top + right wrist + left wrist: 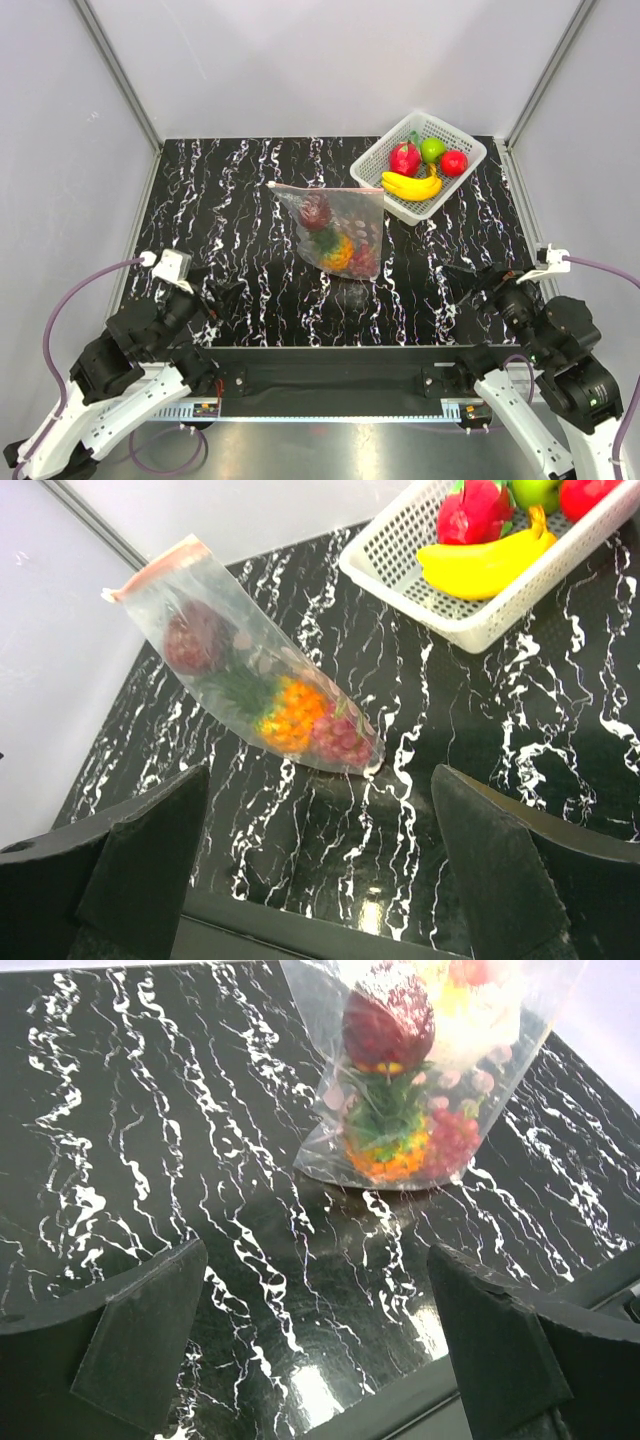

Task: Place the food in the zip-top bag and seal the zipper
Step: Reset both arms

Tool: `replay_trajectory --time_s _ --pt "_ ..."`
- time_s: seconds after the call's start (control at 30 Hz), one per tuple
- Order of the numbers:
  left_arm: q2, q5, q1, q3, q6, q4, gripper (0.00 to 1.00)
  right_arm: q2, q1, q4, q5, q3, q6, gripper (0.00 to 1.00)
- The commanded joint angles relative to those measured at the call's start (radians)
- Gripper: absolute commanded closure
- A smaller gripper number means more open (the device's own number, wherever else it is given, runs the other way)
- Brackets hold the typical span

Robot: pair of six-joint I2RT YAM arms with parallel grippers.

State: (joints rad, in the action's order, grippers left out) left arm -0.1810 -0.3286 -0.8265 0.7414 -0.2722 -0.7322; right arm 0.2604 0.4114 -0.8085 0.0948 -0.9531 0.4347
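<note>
"Where is the food?"

"Inside the zip-top bag (335, 225), which lies in the middle of the table (220, 220). The orange pineapple (337, 252) sits toward the bag's near end, with a round dark-red fruit beyond it and grapes beside it."

"And the zipper?"

"The pink zipper (325, 187) runs along the bag's far edge, near the white basket (372, 158) that holds the banana (410, 186). I can't tell whether it's pressed shut."

"The arms?"

"Both are at the near edge, well apart from the bag. The left gripper (320, 1335) gapes wide with nothing between its fingers. The right gripper (320, 850) is just as wide and empty."
</note>
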Motion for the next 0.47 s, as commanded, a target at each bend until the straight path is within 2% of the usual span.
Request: replay_trajectory --time_s 0.0,0.43 --pt "-0.020 0.033 0.000 0.003 -0.021 0.050 0.01 0.036 -0.002 0.005 -0.003 0.005 -0.008 0.00" --pt "-0.037 0.059 0.001 -0.008 -0.025 0.057 0.01 0.083 -0.003 0.008 -0.047 0.010 -0.008 0.00"
